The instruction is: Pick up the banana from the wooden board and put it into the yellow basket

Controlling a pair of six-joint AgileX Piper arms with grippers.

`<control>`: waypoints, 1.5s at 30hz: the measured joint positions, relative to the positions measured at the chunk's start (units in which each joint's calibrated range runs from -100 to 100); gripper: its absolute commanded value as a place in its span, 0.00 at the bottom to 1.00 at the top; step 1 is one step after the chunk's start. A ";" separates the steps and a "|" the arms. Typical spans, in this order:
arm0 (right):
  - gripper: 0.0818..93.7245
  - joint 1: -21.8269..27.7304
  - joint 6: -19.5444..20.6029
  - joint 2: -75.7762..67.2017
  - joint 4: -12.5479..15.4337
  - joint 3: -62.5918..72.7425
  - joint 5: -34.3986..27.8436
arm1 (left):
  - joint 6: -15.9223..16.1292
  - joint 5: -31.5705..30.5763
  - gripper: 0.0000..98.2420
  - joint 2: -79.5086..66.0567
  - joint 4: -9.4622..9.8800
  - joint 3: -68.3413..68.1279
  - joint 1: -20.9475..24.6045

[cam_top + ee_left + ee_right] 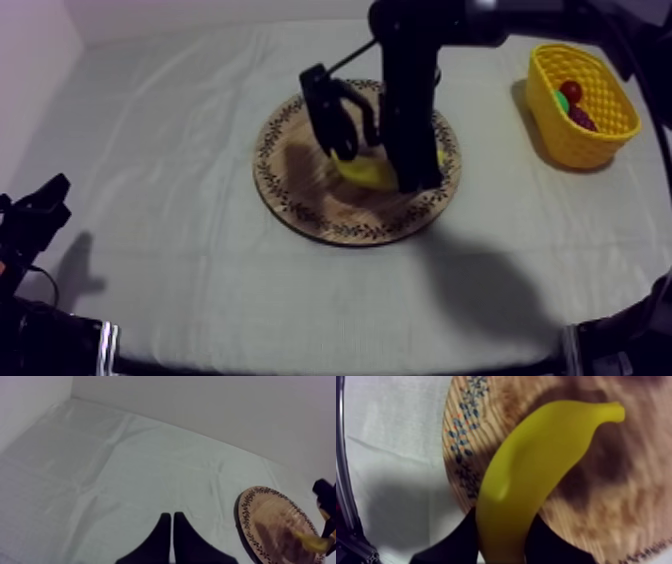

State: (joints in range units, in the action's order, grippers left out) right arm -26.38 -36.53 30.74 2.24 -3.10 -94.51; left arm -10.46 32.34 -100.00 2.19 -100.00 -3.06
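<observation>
The right gripper (pixel 345 145) is grasping the banana (pixel 365 172) near one end, over the right half of the wooden board (pixel 300 190) in the middle of the table, I judge in order to carry it to the yellow basket (pixel 590 150) at the far right. The right wrist view is showing the fingers (pixel 458 538) pressing both sides of the fruit, while the top view is hiding this behind the arm. The left gripper (pixel 35 210) is resting at the near left, clenched on nothing, out of the way.
</observation>
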 measured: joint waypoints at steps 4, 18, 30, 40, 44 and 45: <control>0.13 1.16 0.00 -4.03 0.00 1.87 -1.36 | 0.00 0.00 0.00 0.00 0.00 0.00 0.00; 0.10 8.48 1.59 -22.93 0.95 1.41 -2.50 | 0.00 0.00 0.00 0.00 0.00 0.00 0.00; 0.11 20.06 6.33 -29.81 2.33 3.90 -1.88 | 0.00 0.00 0.00 0.00 0.00 0.00 0.00; 0.12 30.09 8.72 -24.32 0.06 5.22 3.18 | 0.00 0.00 0.00 0.00 0.00 0.00 0.00; 0.12 33.08 9.05 -21.55 -1.28 3.97 5.78 | 0.00 0.00 0.00 0.00 0.00 0.00 0.00; 0.12 33.65 9.19 -20.93 -1.66 3.55 6.38 | 0.00 0.00 0.00 0.00 0.00 0.00 0.00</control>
State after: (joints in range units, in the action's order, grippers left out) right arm 7.27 -27.33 9.81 0.58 0.45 -88.13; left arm -10.46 32.34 -100.00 2.19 -100.00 -3.06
